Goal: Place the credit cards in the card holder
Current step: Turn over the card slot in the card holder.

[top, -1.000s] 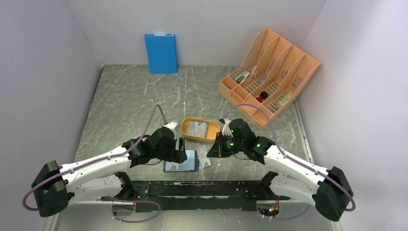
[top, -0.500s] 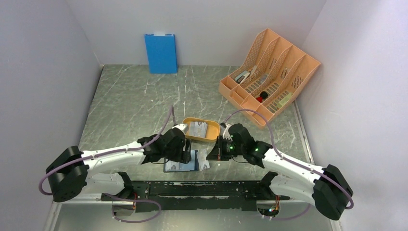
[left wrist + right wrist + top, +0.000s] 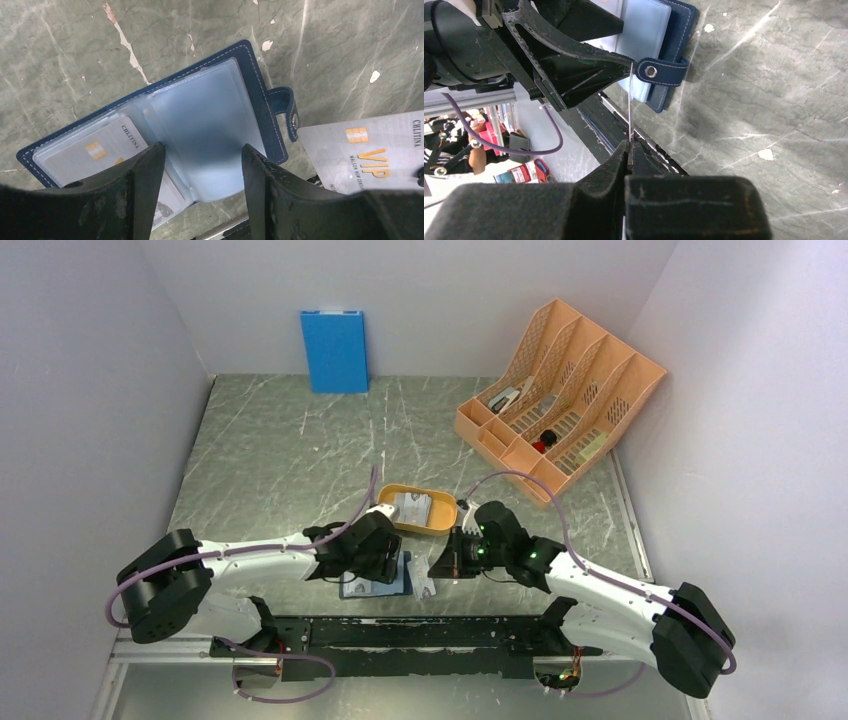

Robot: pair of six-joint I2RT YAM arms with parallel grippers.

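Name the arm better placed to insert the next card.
Right. The right gripper is shut on a grey-silver VIP card beside the dark navy folding wallet; the left gripper hovers open, empty, over it.

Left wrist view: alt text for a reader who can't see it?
An open navy card holder lies on the marbled table, one grey card in a clear pocket, seen between the open left gripper's fingers. A silver VIP card shows beside its snap tab.
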